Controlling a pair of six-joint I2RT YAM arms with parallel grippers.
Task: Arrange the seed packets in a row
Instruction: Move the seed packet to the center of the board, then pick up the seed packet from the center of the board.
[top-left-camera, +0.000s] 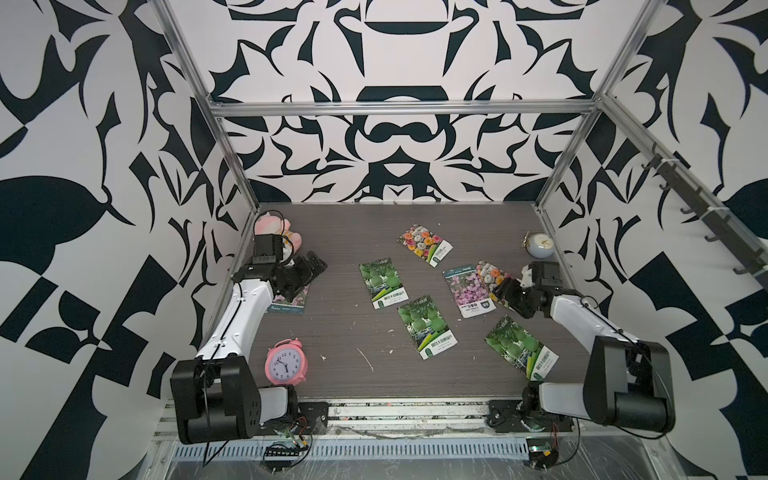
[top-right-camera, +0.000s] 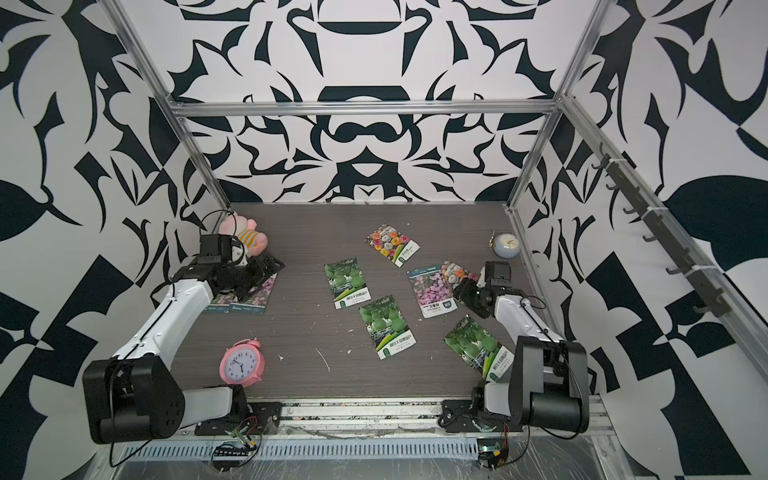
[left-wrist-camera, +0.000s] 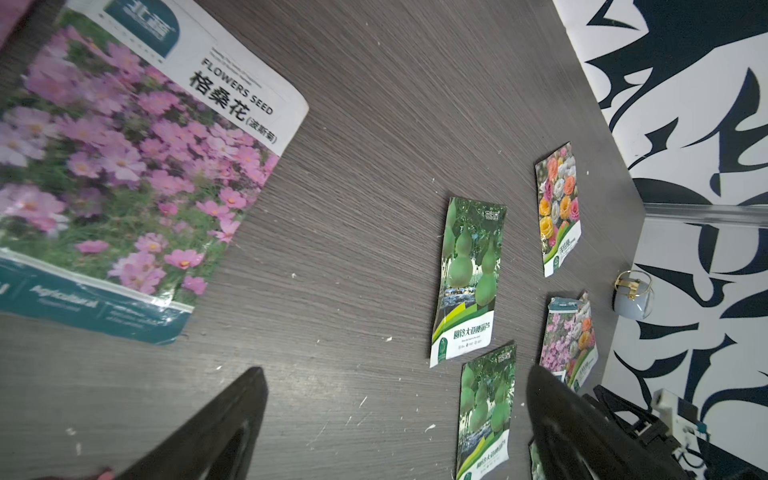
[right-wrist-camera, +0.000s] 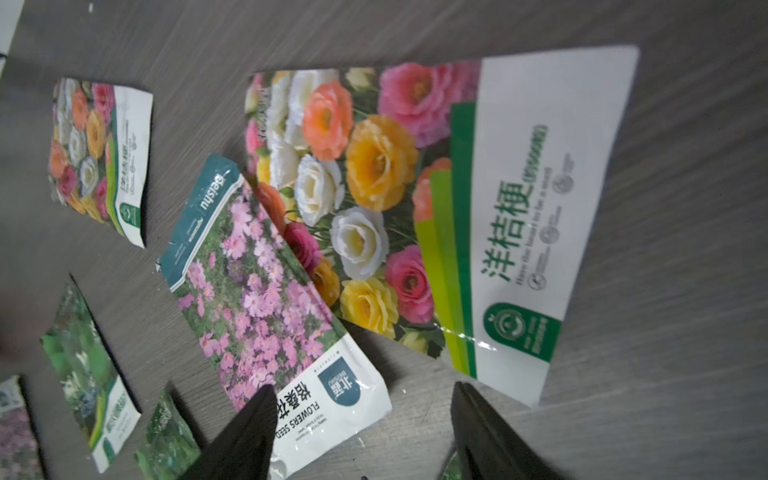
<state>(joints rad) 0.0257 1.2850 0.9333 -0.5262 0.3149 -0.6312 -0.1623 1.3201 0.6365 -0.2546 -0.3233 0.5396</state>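
**Seed packets (top-left-camera: 381, 284) scattered, no row**

Across your counter (top-left-camera: 332, 232) they lie askew, mostly mid & R; purple pair (top-right-camera: 266, 291) by L arm (top-left-camera: 245, 307). L fingers (left-wrist-camera: 216, 436) spread wide, empty. R fingers (right-wrist-camera: 486, 432) parted over purple packet (right-wrist-camera: 266, 299) corner, gripping nothing.

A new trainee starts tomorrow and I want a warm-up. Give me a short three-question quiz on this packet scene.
1. How many gourd packets lie on the table?
2. True or false: the purple packet under the right tool overlaps a bloom packet.
3. The left tool is: A open and empty; B shut on a packet; C shut with nothing held.
Key: 1 three; 2 true; 3 A.
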